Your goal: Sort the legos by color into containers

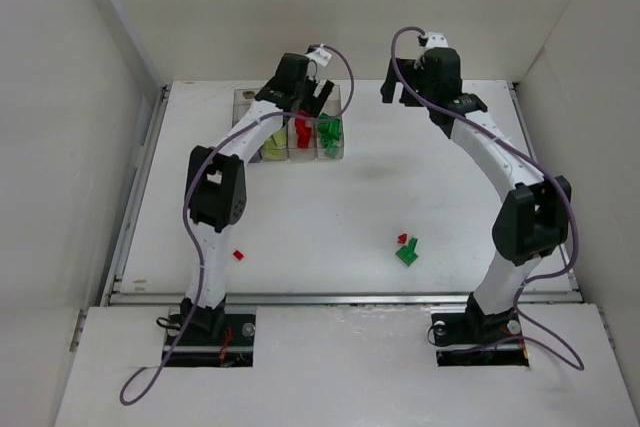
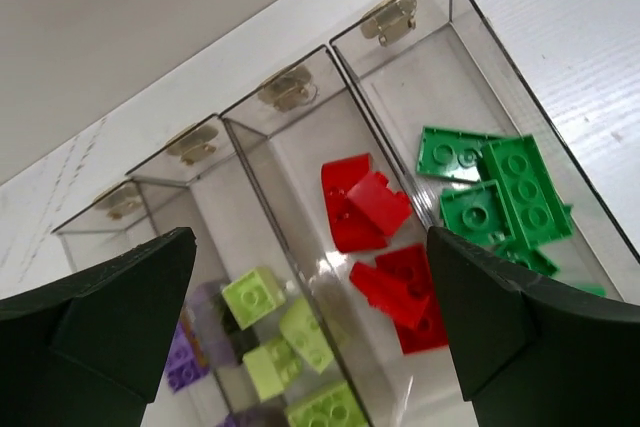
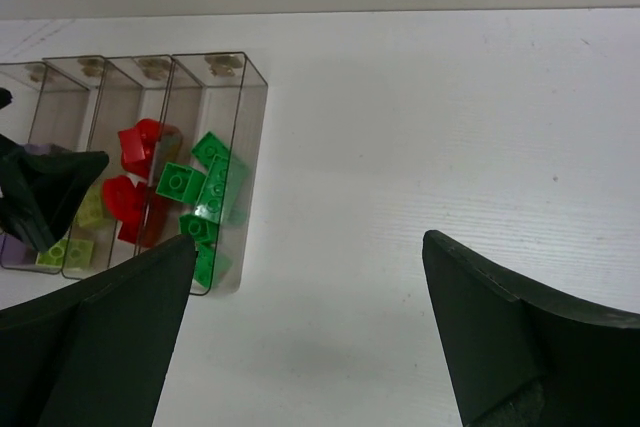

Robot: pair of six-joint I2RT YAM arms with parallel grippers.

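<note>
- Legos mostly binned: green (image 2: 500, 187), red (image 2: 365, 207), yellow-green (image 2: 255, 297) and purple (image 2: 185, 362), one colour per compartment of the clear bin row (image 3: 215, 97) at the far left of the table.
- Four strays lie on the near table: a loose red brick (image 1: 238, 254) on the left arm's side, and two loose green bricks (image 1: 407, 253) with a small red piece (image 1: 402, 239) just beside them (touching or not, cannot tell).
- Left gripper (image 2: 312, 267) hovers over the bins, jaws wide, nothing in them.
- Right gripper (image 3: 310, 247) is wide and empty too, over bare table right of the bins.
- Judged step: fetch the strays.
- Doing it well: each arm takes its own side, comes straight down and centres on one brick. For the right-hand group, keep the jaws narrow and take the outer piece first so its neighbour isn't knocked.
- Only the top view shows the strays.
- Only the left wrist view shows the purple pieces clearly (the arm covers that end from above).
</note>
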